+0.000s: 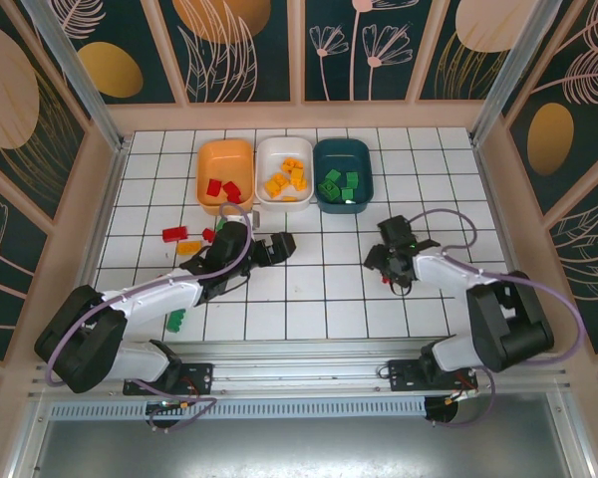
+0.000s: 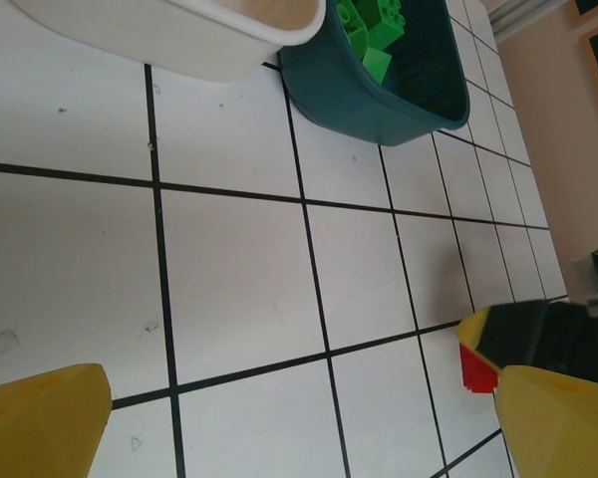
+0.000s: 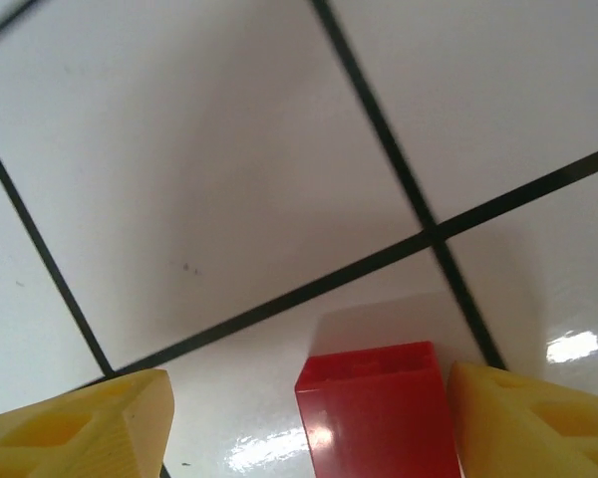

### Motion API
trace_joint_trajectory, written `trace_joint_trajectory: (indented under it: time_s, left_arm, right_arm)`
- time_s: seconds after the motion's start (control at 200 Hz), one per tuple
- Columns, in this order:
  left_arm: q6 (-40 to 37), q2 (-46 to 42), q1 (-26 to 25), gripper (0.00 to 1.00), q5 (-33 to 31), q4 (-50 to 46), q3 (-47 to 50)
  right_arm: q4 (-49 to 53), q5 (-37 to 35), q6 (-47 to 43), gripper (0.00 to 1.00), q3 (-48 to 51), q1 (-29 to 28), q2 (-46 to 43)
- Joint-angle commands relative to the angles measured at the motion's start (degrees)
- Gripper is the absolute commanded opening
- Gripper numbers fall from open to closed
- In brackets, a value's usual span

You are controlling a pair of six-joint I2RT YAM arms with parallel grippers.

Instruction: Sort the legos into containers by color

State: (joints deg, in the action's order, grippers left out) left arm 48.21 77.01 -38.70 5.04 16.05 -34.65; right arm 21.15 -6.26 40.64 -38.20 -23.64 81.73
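Sitting on white tile (image 3: pixel 229 149), one lego (image 3: pixel 374 413) looks glossy red.

No legible text, numbers, labels or brand marks on any surface. Wall panels (image 1: pixel 239 50) carry only leaf, flower and oval patterns. Table (image 1: pixel 329 299) carries a plain black grid on white tile. Orange tray (image 1: pixel 229 159), white tray (image 1: pixel 271 154) and dark teal tray (image 1: pixel 344 154) are plain, unprinted plastic.
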Motion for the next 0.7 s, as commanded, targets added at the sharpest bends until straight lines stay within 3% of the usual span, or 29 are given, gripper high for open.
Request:
trace_joint_trajectory:
  time_s: [0.0,0.065,0.19,0.36,0.561,0.691]
  left_arm:
    - [-2.04,-1.25,0.04,0.98,-1.23,-2.61,-3.01]
    - [-2.53,-1.68,0.03,0.98,-1.42,-3.75,-3.72]
    - [-2.68,-3.36,0.07,0.99,-2.79,-5.18,-3.54]
    - [-3.49,-6.44,0.12,0.99,-6.8,-9.64,-4.47]
    - [-3.04,-8.57,2.99,0.99,-14.96,-22.72,-11.02]
    - [1.06,-10.95,15.06,0.98,-9.87,-26.32,-10.15]
  right_arm:
    - [5.65,-7.43,-0.44,0.7,-2.99,-3.79,3.34]
    - [5.19,-8.32,-0.07,0.64,-3.29,-5.3,4.15]
    - [4.58,-9.13,0.1,0.42,-4.06,-7.17,4.93]
    - [3.43,-8.47,-0.49,0.21,-4.81,-8.68,3.01]
    - [-0.94,-7.77,-2.31,0.17,-12.75,-12.11,2.74]
    - [-7.86,-4.24,-5.65,0.17,-24.77,-16.15,11.25]
